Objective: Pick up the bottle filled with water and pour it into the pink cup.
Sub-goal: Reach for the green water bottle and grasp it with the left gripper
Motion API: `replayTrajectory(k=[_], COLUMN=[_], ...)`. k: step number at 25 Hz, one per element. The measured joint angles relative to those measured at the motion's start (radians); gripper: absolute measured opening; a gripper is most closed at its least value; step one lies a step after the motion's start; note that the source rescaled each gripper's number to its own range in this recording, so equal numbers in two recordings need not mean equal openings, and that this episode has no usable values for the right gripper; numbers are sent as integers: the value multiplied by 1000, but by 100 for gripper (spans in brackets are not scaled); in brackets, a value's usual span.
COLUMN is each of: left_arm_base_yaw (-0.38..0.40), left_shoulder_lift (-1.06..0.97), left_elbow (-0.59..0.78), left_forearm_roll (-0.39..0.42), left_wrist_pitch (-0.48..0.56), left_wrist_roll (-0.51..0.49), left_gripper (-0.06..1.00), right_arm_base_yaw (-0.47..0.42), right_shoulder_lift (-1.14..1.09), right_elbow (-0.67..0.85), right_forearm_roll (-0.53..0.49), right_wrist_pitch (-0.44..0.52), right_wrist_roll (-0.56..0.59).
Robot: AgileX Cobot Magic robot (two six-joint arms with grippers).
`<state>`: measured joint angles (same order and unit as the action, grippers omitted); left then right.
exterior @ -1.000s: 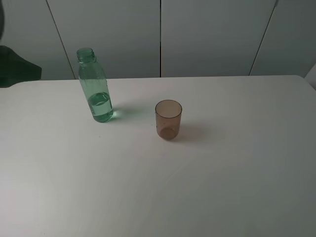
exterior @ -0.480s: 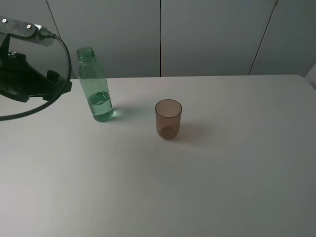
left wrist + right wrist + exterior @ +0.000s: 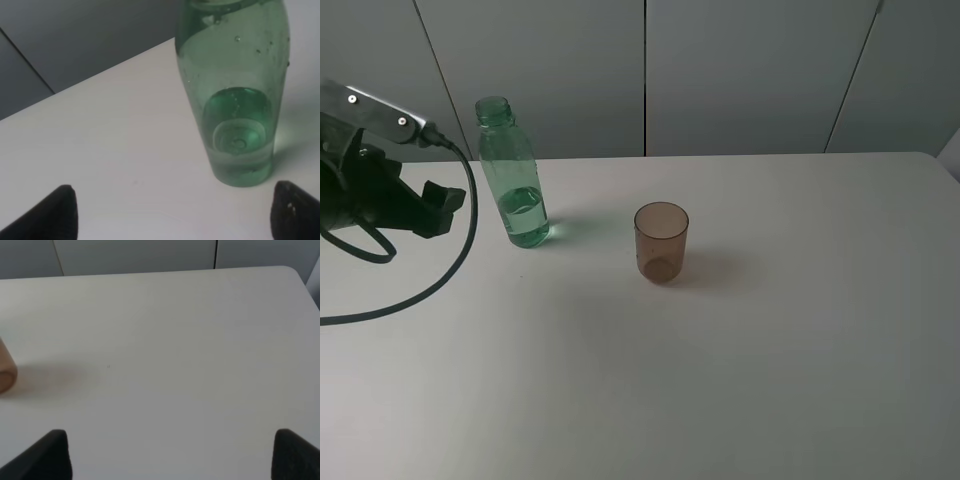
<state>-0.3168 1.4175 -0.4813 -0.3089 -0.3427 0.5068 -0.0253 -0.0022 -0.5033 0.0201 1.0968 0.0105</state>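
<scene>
The left gripper [image 3: 438,208] hangs spread wide just beside the bottle [image 3: 515,185], on the side away from the pink cup [image 3: 661,242] and level with the bottle's lower body. This looks like a side-on approach meant to bring one of its fingertips [image 3: 57,212] past each flank of the bottle. Nothing sits between them yet, and the bottle stands free on the white table [image 3: 740,380]. The bottle is upright, transparent green and tall, with a narrow threaded neck and no cap. Water fills only its lower part, so a low grasp should keep it steady when it tilts. The cup stands apart from the bottle on its other side, upright and mouth-up, ready to receive the pour. The right gripper [image 3: 170,455] is far beyond the cup from the bottle, also spread apart and holding nothing, seemingly parked clear.
</scene>
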Motion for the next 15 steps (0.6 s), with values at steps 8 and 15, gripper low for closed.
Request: replayTrajectory(k=[8,15], left_arm_base_yaw=[-7,-9], left_shoulder_lift=[70,229], left_elbow=[9,9], left_forearm_roll=[40,218], left_wrist_pitch=[-99,-352], left_wrist_roll=[-4,-121], left_gripper=[98,98], right_arm_base_yaw=[0,0], right_shoulder_lift=[0,0], right_elbow=[0,0], right_forearm_roll=[0,0], right_wrist_pitch=[0,0], right_wrist_roll=[0,0])
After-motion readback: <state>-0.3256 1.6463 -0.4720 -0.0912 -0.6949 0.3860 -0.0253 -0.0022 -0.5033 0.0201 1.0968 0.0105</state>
